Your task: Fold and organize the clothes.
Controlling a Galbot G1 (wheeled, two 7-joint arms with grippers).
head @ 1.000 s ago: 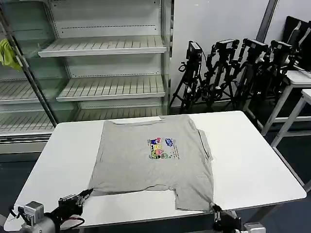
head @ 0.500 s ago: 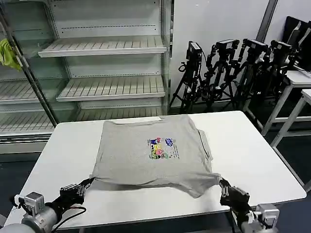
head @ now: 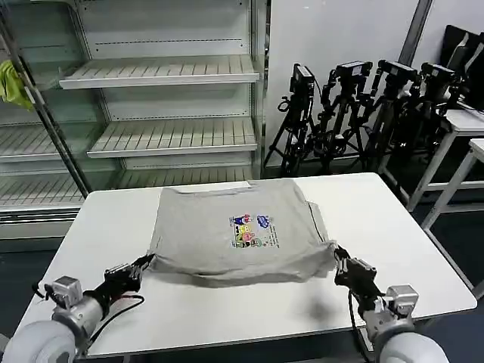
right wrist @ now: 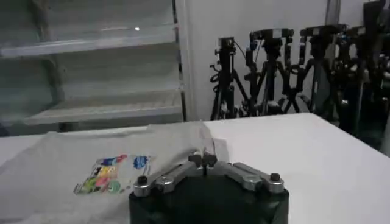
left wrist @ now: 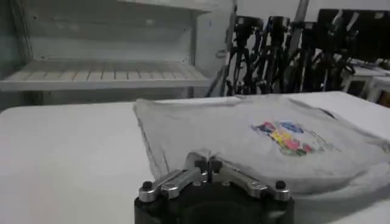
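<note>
The light grey T-shirt [head: 242, 227] with a small multicoloured chest print lies on the white table [head: 393, 227], its lower part lifted and carried up towards the print. My left gripper [head: 148, 262] is shut on the hem's left corner, and the same grip is seen from behind in the left wrist view [left wrist: 207, 165]. My right gripper [head: 336, 255] is shut on the hem's right corner, with cloth pinched between its tips [right wrist: 203, 160]. The grey shirt [left wrist: 256, 140] spreads beyond the left jaws, and its print [right wrist: 113, 173] lies to one side of the right ones.
White metal shelves [head: 162, 72] stand behind the table, with a yellow-green cloth [head: 13, 82] hanging at the far left. Black tripods [head: 355, 113] are lined up at the back right, and another white table [head: 465, 125] stands at the right edge. Bare tabletop runs along the front.
Both grippers have moved away from me with the hem, lifting it off the front of the table and folding the shirt's lower part up over itself.
</note>
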